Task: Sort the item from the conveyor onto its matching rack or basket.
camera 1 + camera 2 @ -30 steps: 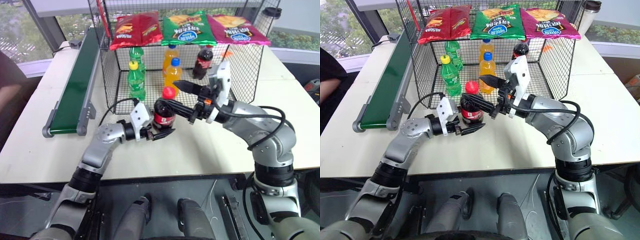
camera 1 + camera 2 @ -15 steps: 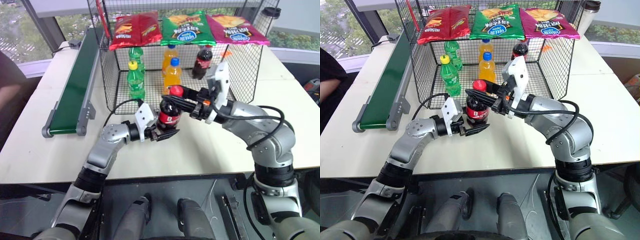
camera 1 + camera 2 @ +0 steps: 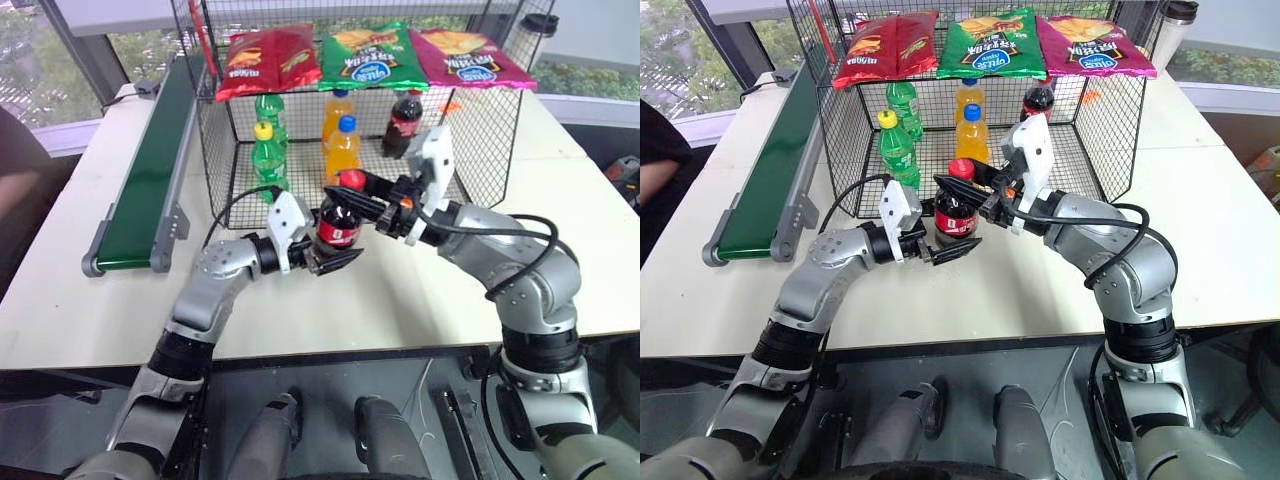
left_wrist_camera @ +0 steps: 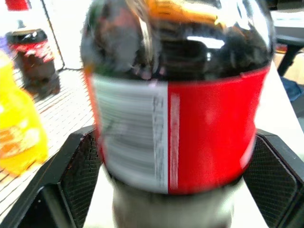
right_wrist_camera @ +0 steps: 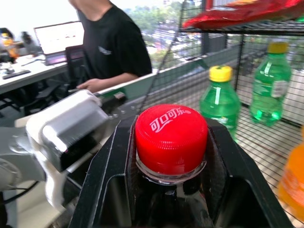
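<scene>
Red-capped cola bottle (image 3: 339,222) upright, neck in right gripper (image 3: 352,190) jaws.

- Red cap (image 5: 171,138) of the cola bottle (image 3: 338,222) — white Chinese characters, 可口可乐, printed across its top.
- Bottle's red label (image 4: 209,133) — a white panel of fine print, too blurred to read.
- Three snack bags (image 3: 370,55) on the cage top carry brand lettering, too small to make out.
- Person's black shirt (image 5: 116,47) — a small pale chest logo, unreadable.
</scene>
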`<state>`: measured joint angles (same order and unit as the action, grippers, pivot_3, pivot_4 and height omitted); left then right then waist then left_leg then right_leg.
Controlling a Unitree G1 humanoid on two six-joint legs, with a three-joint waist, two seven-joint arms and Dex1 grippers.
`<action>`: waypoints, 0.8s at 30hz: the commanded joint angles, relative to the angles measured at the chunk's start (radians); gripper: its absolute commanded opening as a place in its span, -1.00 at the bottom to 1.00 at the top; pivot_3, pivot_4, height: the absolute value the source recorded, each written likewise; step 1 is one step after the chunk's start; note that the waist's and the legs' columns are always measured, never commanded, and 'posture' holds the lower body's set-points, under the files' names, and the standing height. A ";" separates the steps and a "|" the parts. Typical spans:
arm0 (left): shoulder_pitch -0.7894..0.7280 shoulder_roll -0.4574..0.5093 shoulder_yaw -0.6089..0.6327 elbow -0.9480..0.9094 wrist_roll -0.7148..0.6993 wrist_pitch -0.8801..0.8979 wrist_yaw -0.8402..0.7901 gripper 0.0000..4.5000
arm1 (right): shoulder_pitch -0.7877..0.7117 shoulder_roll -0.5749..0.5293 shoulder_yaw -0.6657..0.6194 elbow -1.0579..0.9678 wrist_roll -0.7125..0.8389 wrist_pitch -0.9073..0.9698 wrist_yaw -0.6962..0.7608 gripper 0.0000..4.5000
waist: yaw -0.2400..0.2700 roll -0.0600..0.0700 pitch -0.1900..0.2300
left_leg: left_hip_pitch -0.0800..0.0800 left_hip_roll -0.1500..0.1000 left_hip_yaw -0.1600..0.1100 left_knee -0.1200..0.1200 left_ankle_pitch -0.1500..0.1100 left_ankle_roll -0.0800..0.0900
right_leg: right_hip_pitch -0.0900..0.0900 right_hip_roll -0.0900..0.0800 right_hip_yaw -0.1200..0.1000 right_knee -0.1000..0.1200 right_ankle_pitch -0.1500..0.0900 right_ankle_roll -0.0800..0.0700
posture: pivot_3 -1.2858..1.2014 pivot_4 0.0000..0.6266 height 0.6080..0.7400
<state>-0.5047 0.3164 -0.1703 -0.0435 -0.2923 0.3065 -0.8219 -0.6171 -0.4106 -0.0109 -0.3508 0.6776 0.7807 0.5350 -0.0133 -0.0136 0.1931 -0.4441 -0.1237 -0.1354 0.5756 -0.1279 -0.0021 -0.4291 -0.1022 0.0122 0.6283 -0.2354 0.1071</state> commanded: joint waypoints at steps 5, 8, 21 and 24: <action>0.140 0.119 0.067 -0.176 -0.068 0.124 -0.016 0.97 | -0.100 0.022 -0.087 0.104 -0.082 -0.091 -0.113 -0.48 | -0.002 0.000 0.000 | 0.000 0.000 0.000 0.000 0.000 0.000 | 0.000 0.000 0.000 0.001 0.000 0.000 | 0.03 -0.52 0.97; 0.191 0.154 0.077 -0.222 -0.090 0.138 -0.026 0.97 | -0.116 0.002 -0.086 0.164 -0.148 -0.137 -0.130 -0.48 | 0.003 0.000 0.000 | 0.000 0.000 0.000 0.000 -0.001 -0.002 | 0.000 0.000 0.000 0.001 0.000 0.000 | 0.03 -0.52 0.97; 0.206 -0.023 0.137 -0.242 -0.020 0.123 0.320 0.97 | -0.280 0.021 -0.151 0.630 -0.362 -0.443 -0.256 -0.48 | -0.001 0.001 0.000 | 0.001 0.000 0.002 0.000 0.000 0.000 | -0.001 0.001 0.001 0.001 0.002 0.003 | 0.03 -0.52 0.97; 0.218 -0.027 0.125 -0.254 -0.016 0.125 0.324 0.97 | -0.298 0.019 -0.151 0.713 -0.387 -0.501 -0.251 -0.48 | 0.000 0.001 0.000 | 0.001 0.000 0.002 0.000 0.001 0.000 | 0.000 0.001 0.001 0.001 0.002 0.003 | 0.03 -0.52 0.97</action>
<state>-0.2870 0.2918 -0.0412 -0.2481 -0.3133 0.4467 -0.5028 -0.8493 -0.3885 -0.1360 0.3649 0.3030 0.3486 0.2814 -0.0134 -0.0131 0.1933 -0.4433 -0.1238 -0.1337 0.5756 -0.1273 -0.0017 -0.4294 -0.1011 0.0131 0.6296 -0.2333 0.1096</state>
